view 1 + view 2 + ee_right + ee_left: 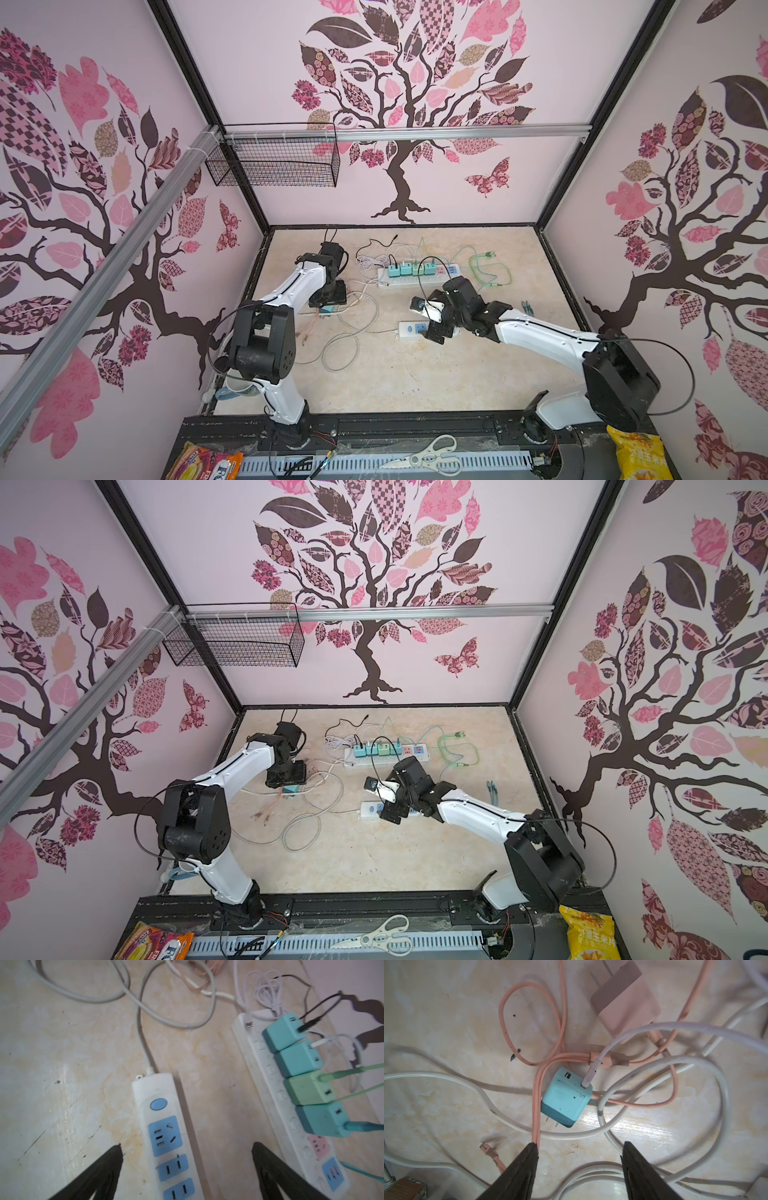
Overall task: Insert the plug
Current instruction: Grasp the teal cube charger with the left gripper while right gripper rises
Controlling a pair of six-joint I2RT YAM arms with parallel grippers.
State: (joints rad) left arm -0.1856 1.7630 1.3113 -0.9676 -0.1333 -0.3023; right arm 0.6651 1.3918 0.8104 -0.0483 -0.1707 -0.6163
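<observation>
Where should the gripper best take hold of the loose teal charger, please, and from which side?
Grip the teal charger across its two flat flanks, coming down from above: it lies on its side, prongs at one end, the white USB cable at the other. The pink cable hugs one flank; try not to pinch it.

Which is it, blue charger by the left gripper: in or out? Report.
Out: blue charger lies on the table, prongs bare.
</observation>
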